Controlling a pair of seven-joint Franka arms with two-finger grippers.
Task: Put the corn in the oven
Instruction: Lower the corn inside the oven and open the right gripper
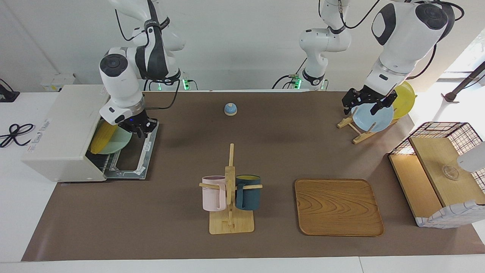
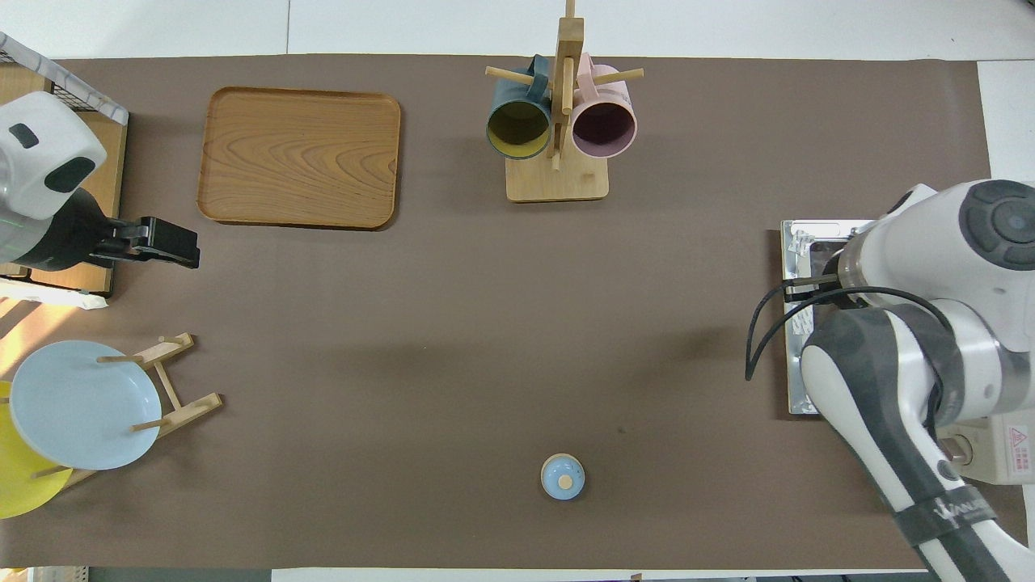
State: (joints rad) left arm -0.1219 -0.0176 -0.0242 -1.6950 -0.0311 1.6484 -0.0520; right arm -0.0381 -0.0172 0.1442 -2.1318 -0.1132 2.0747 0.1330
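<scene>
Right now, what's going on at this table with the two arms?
The right gripper is at the mouth of the oven, whose door lies open. The corn rests on a pale green plate at the oven's opening; whether the shut fingers touch the plate isn't clear. The left gripper waits, open, over the table between the plate rack and the wooden tray.

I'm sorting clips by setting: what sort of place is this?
Likely a robotics lab staged as a kitchen: a toaster oven with corn on a plate inside, a mug rack, and a plate rack on one papered table.
</scene>
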